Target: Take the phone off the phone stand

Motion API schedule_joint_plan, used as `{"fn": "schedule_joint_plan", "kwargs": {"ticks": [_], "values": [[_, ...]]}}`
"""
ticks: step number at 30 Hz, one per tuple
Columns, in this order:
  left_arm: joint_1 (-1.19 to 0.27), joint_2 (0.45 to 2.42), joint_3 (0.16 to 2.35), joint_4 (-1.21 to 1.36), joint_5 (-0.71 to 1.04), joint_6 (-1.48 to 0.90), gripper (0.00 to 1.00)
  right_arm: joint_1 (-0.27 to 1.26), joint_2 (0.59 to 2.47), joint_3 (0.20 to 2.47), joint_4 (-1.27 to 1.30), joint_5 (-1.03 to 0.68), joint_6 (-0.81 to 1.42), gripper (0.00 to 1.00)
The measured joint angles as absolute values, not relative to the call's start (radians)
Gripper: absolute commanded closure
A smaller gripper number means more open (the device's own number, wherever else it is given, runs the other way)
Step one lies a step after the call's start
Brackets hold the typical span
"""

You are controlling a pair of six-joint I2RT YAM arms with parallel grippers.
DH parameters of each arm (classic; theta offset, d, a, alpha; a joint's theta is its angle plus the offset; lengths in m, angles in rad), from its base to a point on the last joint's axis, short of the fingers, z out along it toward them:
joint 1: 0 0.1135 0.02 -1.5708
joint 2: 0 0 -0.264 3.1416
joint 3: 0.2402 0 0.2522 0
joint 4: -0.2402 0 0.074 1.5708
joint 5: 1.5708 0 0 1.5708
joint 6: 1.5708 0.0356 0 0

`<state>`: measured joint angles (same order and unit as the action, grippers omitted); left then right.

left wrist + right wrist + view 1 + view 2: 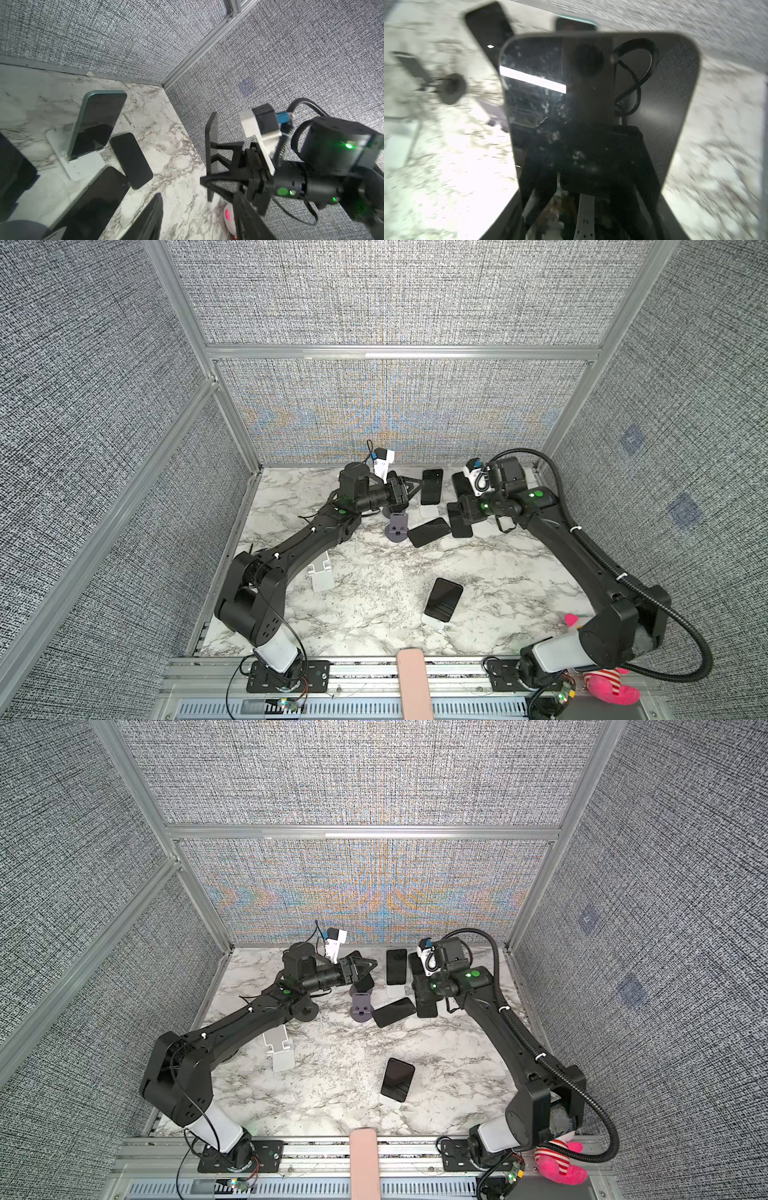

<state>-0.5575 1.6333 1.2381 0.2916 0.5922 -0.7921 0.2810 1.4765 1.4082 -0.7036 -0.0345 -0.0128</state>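
My right gripper (457, 517) is shut on a black phone (591, 104), which fills the right wrist view with its screen mirroring the arm. It holds this phone (461, 524) above the back right of the marble table. A green-edged phone (97, 124) leans on a white phone stand (68, 164) at the back; in a top view this phone (432, 487) stands just right of my left gripper (411, 486). My left gripper (197, 209) is open and holds nothing. Another phone (444, 599) leans on a white stand (433, 621) near the front. A grey stand (397, 529) and a white stand (321, 574) hold nothing.
Black phones lie flat on the table (374, 614): one (429, 532) beside the grey stand, one (131, 160) beside the back stand. Fabric walls close the back and sides. A pink bar (415, 684) and a pink plush toy (611, 691) sit at the front edge.
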Motion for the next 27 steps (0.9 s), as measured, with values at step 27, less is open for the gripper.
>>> {"fn": "schedule_joint_plan", "kwargs": {"ticks": [27], "values": [[-0.599, 1.564, 1.304, -0.304, 0.162, -0.434, 0.33, -0.033, 2.133, 1.704, -0.756, -0.128, -0.099, 0.71]]}}
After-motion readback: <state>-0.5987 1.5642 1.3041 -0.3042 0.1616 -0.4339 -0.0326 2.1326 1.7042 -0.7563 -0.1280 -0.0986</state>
